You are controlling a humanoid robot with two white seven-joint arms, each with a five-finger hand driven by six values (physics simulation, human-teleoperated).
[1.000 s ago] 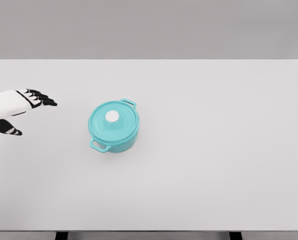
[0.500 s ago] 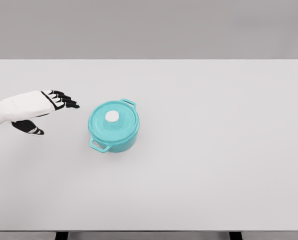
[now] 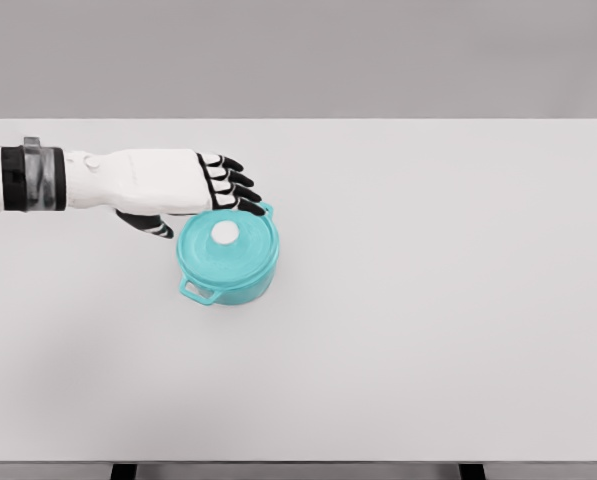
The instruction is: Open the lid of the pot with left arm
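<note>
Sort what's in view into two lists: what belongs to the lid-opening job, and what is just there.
Belongs to the job:
- teal pot
- its lid, on the pot, with the white knob
- left hand, fingers spread above the pot's far edge, holding nothing

Just there:
- white table; nothing else lies on it

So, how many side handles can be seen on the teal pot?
2. One handle is at the pot's front-left, toward the camera. The other handle is at its back-right, just beside the left robot hand's fingertips.
</note>
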